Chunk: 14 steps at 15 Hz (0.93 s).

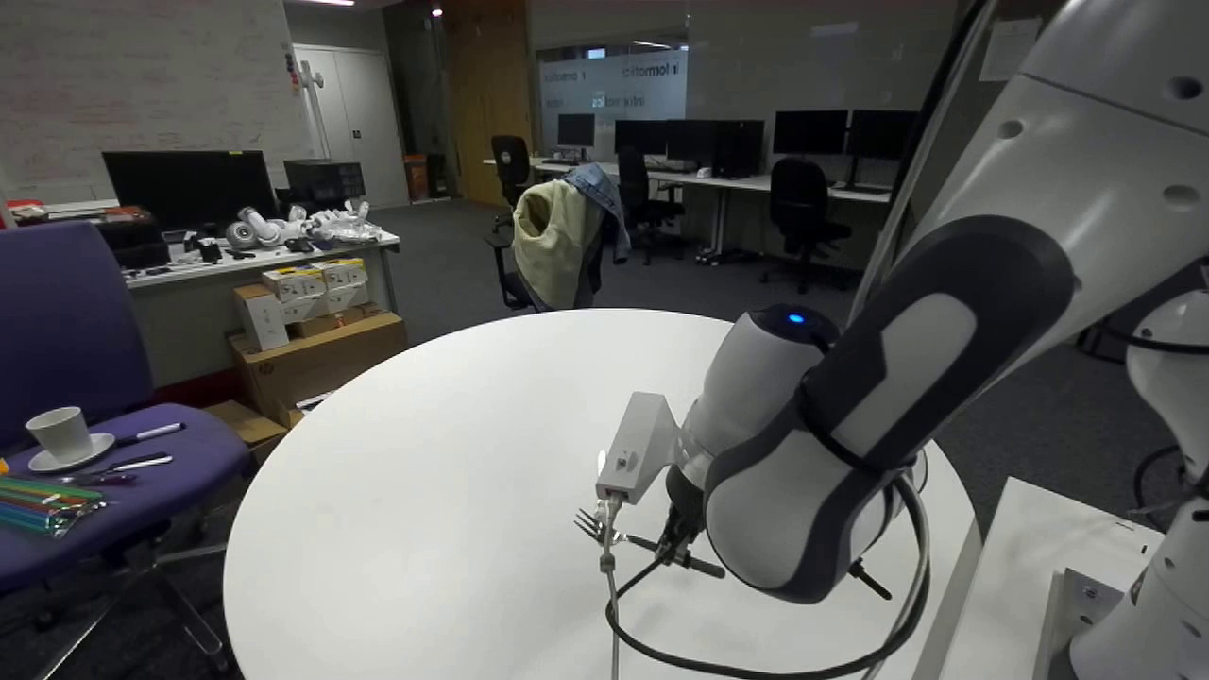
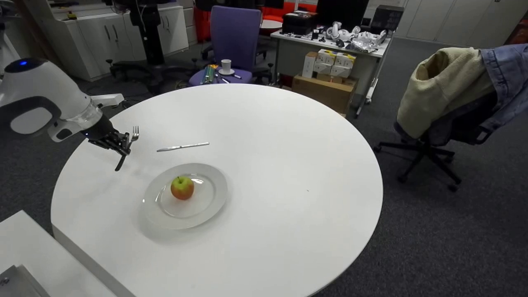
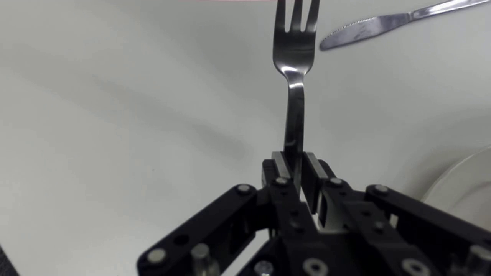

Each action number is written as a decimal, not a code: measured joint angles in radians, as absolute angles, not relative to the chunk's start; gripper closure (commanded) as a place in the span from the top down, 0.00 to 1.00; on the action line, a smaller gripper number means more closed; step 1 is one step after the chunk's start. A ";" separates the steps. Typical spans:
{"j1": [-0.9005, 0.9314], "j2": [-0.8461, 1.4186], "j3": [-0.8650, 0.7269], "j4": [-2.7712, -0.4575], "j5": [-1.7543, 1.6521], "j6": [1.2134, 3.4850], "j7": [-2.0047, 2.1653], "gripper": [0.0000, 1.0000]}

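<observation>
In the wrist view the gripper (image 3: 296, 165) is clamped on one fork (image 3: 294, 53), both fingers pressed against its handle; the fork's three tines point away from the gripper. To its right is one serrated dinner knife (image 3: 366, 31), blade tip just beside the fork's head, and the edge of one white plate (image 3: 450, 188) shows at the near right.

In an exterior view one red-and-green apple (image 2: 182, 189) sits stem up on that plate, left of the middle of one round table (image 2: 288, 165). The knife lies flat beyond the plate, apart from it. The arm (image 2: 57, 90) comes in from the left, its wrist tilting down to the right, and the fork seems to hang just above the tabletop, left of the knife, handle end toward the near side. At the right is one black office chair (image 2: 474, 117) draped with clothing (image 2: 437, 86).

In an exterior view the arm reaches in from the right, sloping down to a sharply bent wrist low over the right part of the table; one white box (image 1: 638, 449) sits on the wrist. The fork's tines point left. On the left, one purple chair (image 1: 66, 312) bears one cup (image 1: 60, 434) on one saucer (image 1: 45, 463).
</observation>
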<state>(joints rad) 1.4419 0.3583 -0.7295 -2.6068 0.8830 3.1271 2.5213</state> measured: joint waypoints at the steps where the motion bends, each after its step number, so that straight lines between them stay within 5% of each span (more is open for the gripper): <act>1: 1.441 0.340 -0.715 -2.627 0.883 3.129 2.518 0.04; 14: 1.392 0.247 -0.659 -2.769 1.117 3.187 2.402 0.04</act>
<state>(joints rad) 1.3924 0.2470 -0.6592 -2.7692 1.1174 3.1873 2.4024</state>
